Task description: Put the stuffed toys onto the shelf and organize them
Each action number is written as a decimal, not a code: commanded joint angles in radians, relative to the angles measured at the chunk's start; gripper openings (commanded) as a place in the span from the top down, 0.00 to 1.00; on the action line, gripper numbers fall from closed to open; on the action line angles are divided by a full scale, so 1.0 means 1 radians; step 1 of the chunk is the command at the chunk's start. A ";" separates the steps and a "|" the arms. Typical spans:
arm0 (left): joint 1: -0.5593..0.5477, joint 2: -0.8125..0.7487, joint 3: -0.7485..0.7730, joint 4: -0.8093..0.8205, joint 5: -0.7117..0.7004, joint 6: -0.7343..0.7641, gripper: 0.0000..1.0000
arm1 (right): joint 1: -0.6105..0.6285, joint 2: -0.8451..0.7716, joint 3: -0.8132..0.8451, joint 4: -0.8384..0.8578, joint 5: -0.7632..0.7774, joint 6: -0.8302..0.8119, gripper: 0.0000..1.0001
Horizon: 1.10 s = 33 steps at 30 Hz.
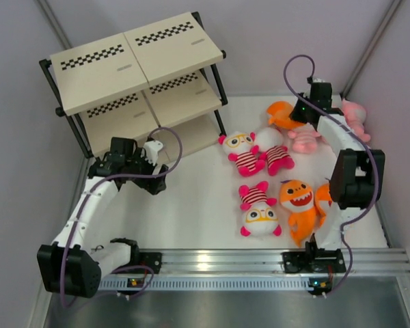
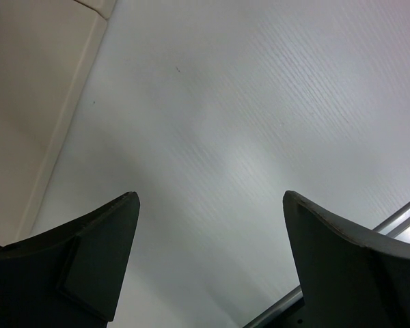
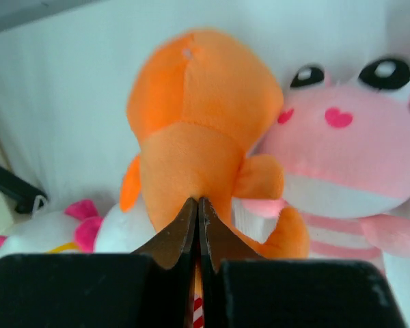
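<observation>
My right gripper (image 3: 199,203) is pinched shut with the soft, light orange toy (image 3: 198,116) at its tips, hold unclear, so I'd squeeze mid-body; left gripper (image 2: 210,205) gapes empty.

The shelf (image 1: 133,61) stands at the desk's (image 1: 198,198) far left. The stuffed toys (image 1: 260,212) lie on the desk's right half: two side by side at mid-depth, three in a row nearer the arm bases, and three clustered farthest back. The left fingers (image 2: 96,260) hang just before the shelf. The right fingers (image 3: 181,229) are in the far cluster.
</observation>
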 commanded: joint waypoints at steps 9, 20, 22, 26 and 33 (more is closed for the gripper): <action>-0.006 -0.135 0.068 -0.072 0.066 -0.003 0.06 | 0.203 -0.480 -0.081 -0.024 0.081 -0.216 1.00; -0.006 -0.158 0.122 -0.073 0.143 -0.074 0.01 | 0.655 -0.656 -0.200 -0.041 -0.030 -0.096 1.00; -0.006 -0.169 0.148 -0.072 0.155 -0.055 0.01 | 0.754 -0.641 -0.197 -0.020 -0.044 -0.077 1.00; -0.006 -0.225 0.159 -0.070 0.114 0.067 0.01 | 0.845 -0.572 -0.145 -0.009 -0.076 0.011 1.00; -0.006 -0.301 0.114 -0.070 -0.006 0.386 0.01 | 0.962 -0.457 -0.073 0.017 -0.081 0.063 1.00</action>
